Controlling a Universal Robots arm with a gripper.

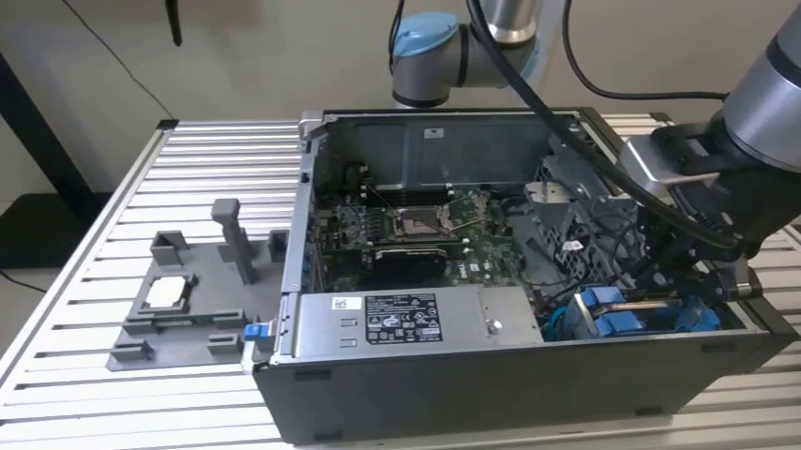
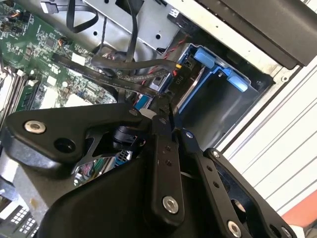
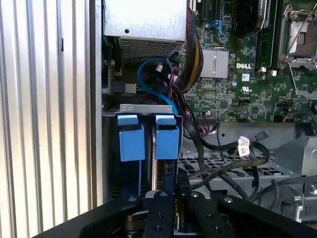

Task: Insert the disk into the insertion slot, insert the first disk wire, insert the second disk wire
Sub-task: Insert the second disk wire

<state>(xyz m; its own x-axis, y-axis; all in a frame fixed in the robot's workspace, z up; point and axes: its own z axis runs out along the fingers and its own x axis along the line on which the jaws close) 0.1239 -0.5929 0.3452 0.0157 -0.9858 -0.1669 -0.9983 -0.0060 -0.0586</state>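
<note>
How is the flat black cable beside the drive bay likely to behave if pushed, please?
The flat black cable would probably bend and flop rather than slide, being thin and ribbon-like. It likely weighs little for its length. Neighbouring cables could snag it.

**Soft Room Light Outside, Shade Inside the Case**

In the exterior view soft, even light falls from above. The slatted table [image 1: 225, 150] reads pale and bright, the grey fixture [image 1: 188, 309] on it casts only faint shadows, and the arm [image 1: 776, 94] carries a broad sheen on its silver tube. The computer case [image 1: 501, 384] is dimmer within, its motherboard [image 1: 426, 234] in half shade.

In the second wrist view the table slats beyond the case rim wash out to near white. The claw [image 2: 166, 111] and its black linkage sit dark, close and soft in focus.

In the first wrist view the slats bear bright streaks, the power-supply box [image 3: 143, 20] glares pale, and the blue tabs [image 3: 131, 136] glow against deep shadow.
</note>
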